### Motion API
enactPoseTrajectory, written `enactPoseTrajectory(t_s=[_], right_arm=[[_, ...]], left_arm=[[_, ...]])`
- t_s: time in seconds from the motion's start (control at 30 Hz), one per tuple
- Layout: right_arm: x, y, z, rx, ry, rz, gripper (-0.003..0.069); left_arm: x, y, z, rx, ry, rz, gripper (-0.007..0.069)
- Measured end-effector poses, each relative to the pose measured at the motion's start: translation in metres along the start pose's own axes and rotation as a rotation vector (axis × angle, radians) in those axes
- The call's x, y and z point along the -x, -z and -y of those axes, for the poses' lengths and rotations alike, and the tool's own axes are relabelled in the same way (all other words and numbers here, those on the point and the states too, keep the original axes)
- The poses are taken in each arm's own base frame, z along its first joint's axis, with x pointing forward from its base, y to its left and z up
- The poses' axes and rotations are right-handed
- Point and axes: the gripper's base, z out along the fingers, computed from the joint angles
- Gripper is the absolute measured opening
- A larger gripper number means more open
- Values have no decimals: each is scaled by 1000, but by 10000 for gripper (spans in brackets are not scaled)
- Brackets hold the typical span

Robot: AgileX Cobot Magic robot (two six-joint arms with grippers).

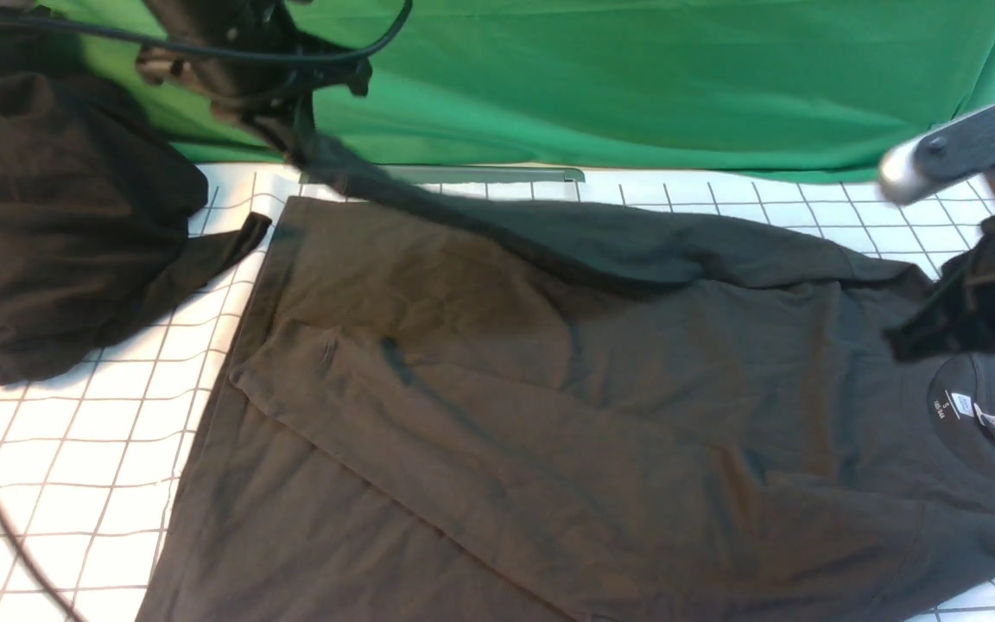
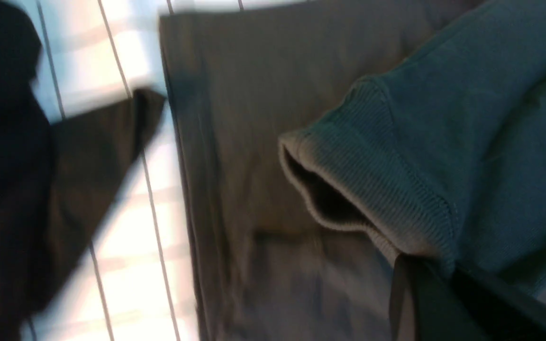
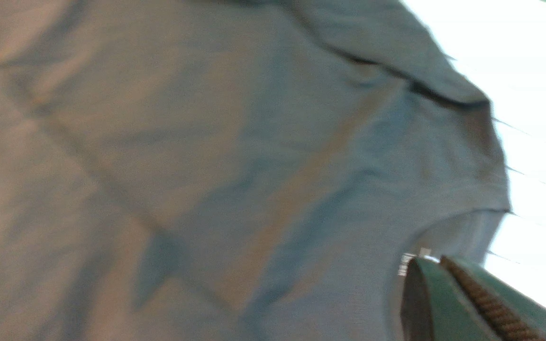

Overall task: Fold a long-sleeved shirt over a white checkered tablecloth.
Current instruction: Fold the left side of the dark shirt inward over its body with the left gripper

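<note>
Lifting a sleeve (image 2: 396,142) of the shirt (image 1: 506,415), the left gripper (image 2: 448,272) grasps it near the cuff. The right gripper (image 3: 438,261) is clenched above the shirt, which lies mostly spread on the tablecloth (image 1: 143,415).

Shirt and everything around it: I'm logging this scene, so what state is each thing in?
shirt: spread out, partly folded, one sleeve lifted
checkered tablecloth: laid out under the shirt
black cloth: bunched in a heap
left gripper: shut on the sleeve
right gripper: shut, empty
</note>
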Motion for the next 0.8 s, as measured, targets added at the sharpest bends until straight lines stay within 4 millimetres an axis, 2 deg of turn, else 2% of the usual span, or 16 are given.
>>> enactPoseTrajectory(t_s=[0.07,0.13,0.2,0.4,0.53,0.57,0.6,0.63,0.7,0.8], right_arm=[[3,-11,11,1,-34,-41,10],[8,-32,21,49,-77,-125,12],[11,-37,23,65,-87,-143,13],[35,-87,27,132,-97,-222,52],[41,-112,25,144,-103,-259,163],[39,-122,23,148,-102,-282,227],[40,-122,23,147,-102,-281,227],[37,-133,22,151,-101,-306,302],[32,-146,19,156,-99,-339,386],[24,-162,16,161,-100,-378,434]], left_arm=[[-14,6,0,1,13,-31,27],[-29,14,-1,3,35,-59,27],[-33,19,-2,7,46,-58,27],[-43,59,-4,23,96,18,27],[-44,66,-3,9,111,31,27],[-44,65,-3,9,113,30,27],[-44,65,-3,9,114,28,27],[-46,62,-3,14,114,18,27],[-52,53,-4,20,113,-15,27],[-65,41,-6,31,113,-76,27]])
